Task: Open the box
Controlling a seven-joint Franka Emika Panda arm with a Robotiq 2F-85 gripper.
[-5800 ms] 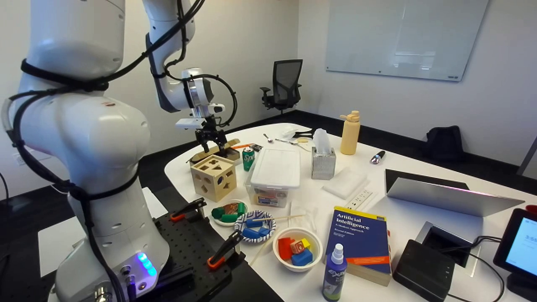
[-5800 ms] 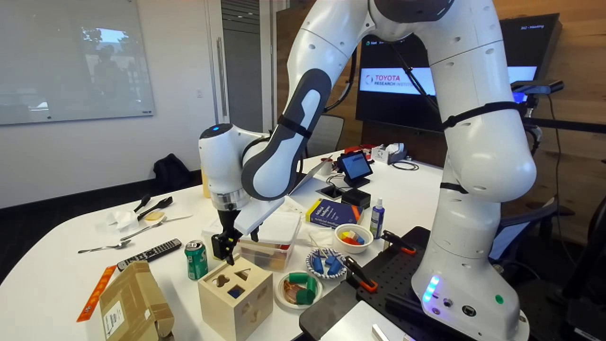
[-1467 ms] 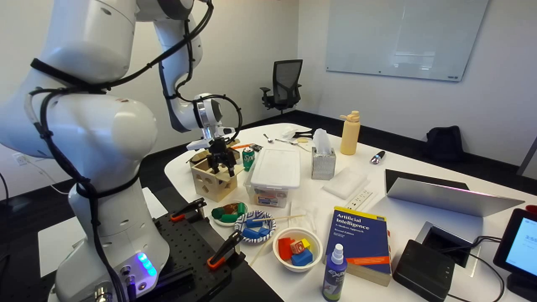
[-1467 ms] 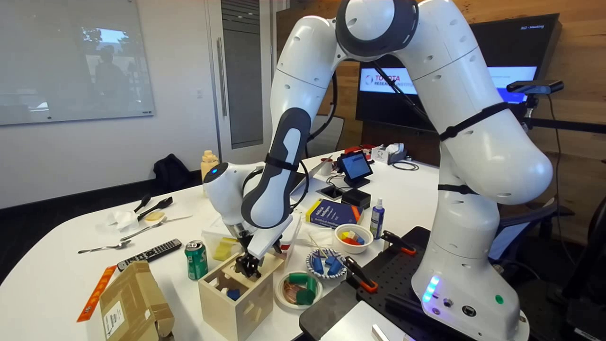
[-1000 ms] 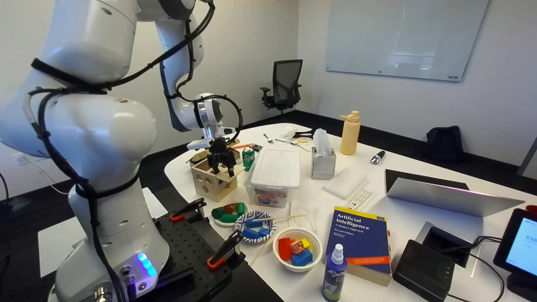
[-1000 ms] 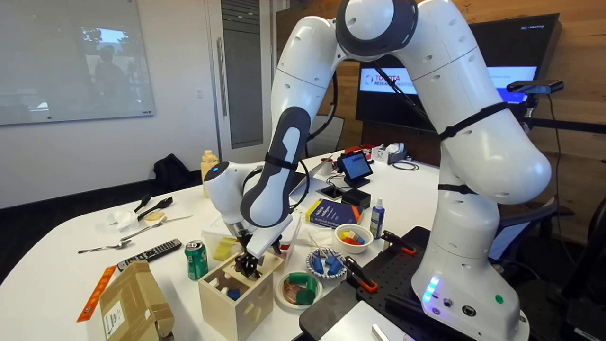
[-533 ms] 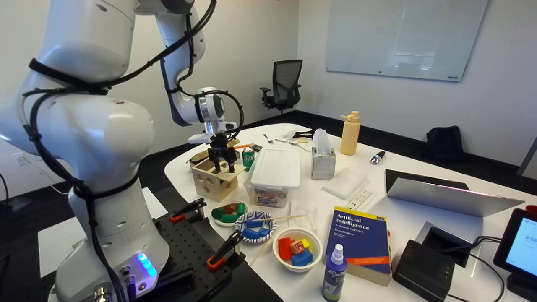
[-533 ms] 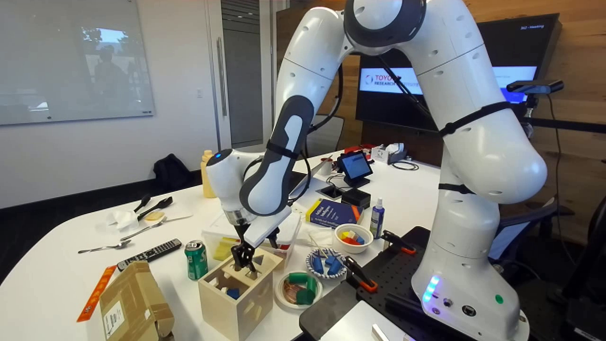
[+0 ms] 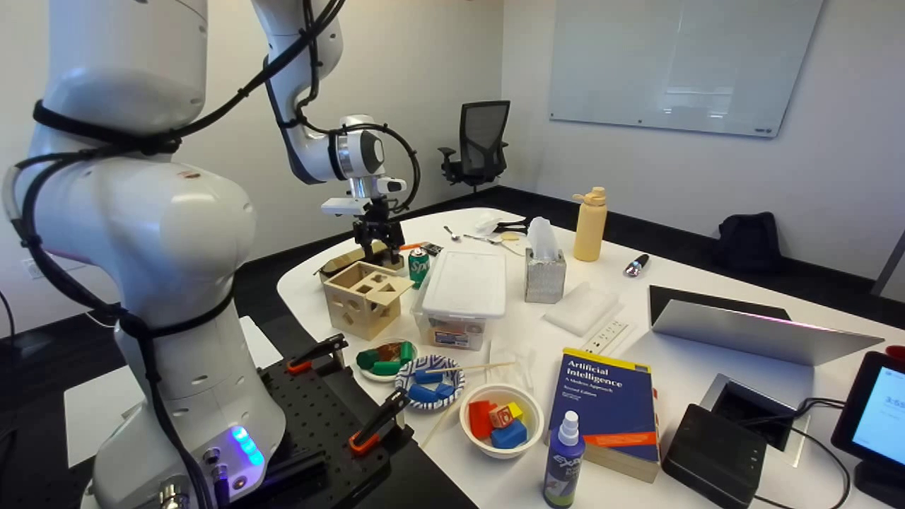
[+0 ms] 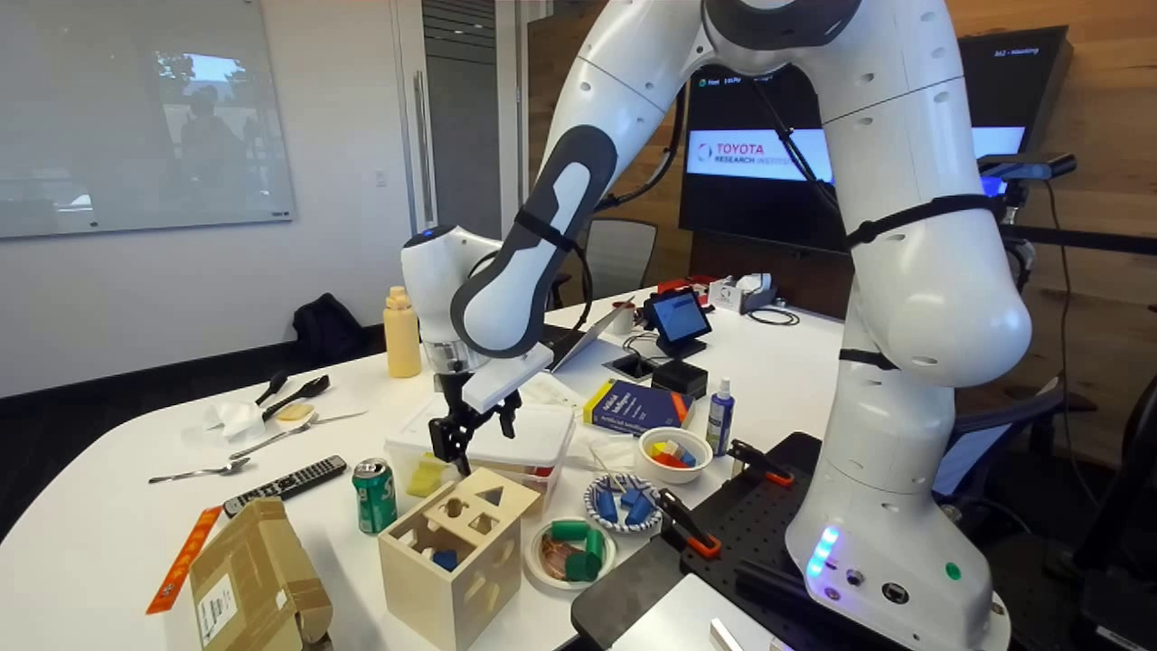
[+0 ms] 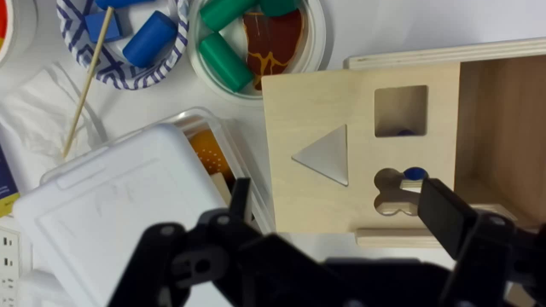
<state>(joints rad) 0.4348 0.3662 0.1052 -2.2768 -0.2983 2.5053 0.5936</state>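
The light-tan wooden box stands on the white table in both exterior views (image 9: 351, 316) (image 10: 418, 592). Its lid with cut-out holes (image 10: 488, 499) is slid partway off, overhanging the side toward the white tub. Part of the box top is uncovered; blue and pale pieces show inside. In the wrist view the lid (image 11: 309, 100) covers the middle, with the uncovered interior (image 11: 503, 140) on the right. My gripper (image 11: 343, 204) is open and empty. In both exterior views it (image 9: 382, 254) (image 10: 485, 449) hangs above the box, apart from the lid.
A lidded translucent tub (image 10: 520, 493) stands close beside the box. A green can (image 10: 374, 495) and an opened cardboard carton (image 10: 258, 579) are nearby. A plate of green pieces (image 10: 533, 565) and a patterned bowl of blue blocks (image 9: 459, 387) are on another side.
About six seconds ago the lid covered the box top; it has since slid partway off toward the tub. In the last half second my gripper has risen off the lid.
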